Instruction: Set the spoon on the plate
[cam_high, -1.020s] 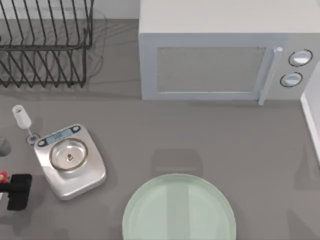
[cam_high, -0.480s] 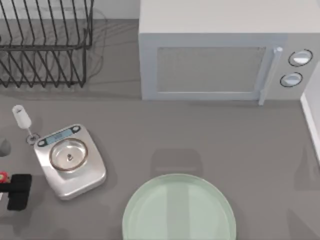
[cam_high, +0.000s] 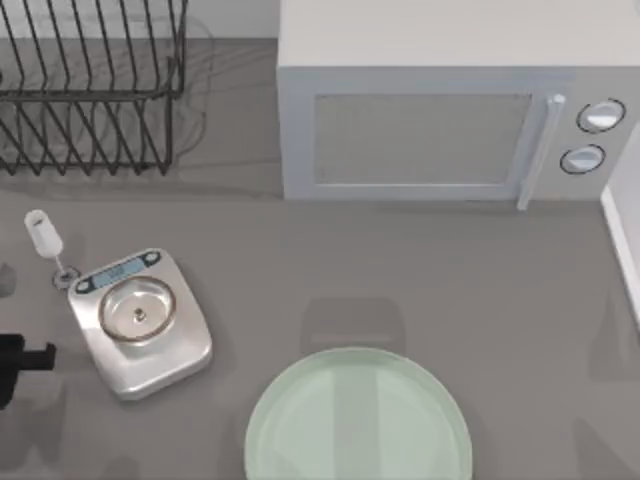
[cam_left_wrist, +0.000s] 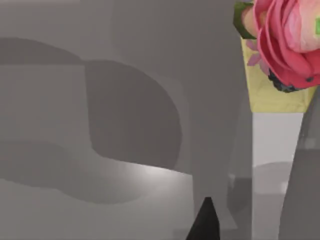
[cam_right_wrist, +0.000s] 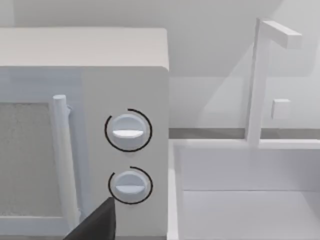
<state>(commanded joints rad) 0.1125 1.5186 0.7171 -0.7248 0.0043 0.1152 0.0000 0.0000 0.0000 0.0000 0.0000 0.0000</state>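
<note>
Large round pale mint-green glossy plate (cam_high: 358, 420) sits bottom-middle of the table. It's well right of the left gripper (cam_high: 22, 362) at the left edge, past the silver kitchen scale (cam_high: 140, 322). Can't tell its grip state, or where the spoon lies. Right arm's parked by the white microwave (cam_right_wrist: 85, 125).

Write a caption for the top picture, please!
Mint-green plate near front edge, silver scale at left, microwave behind.
</note>
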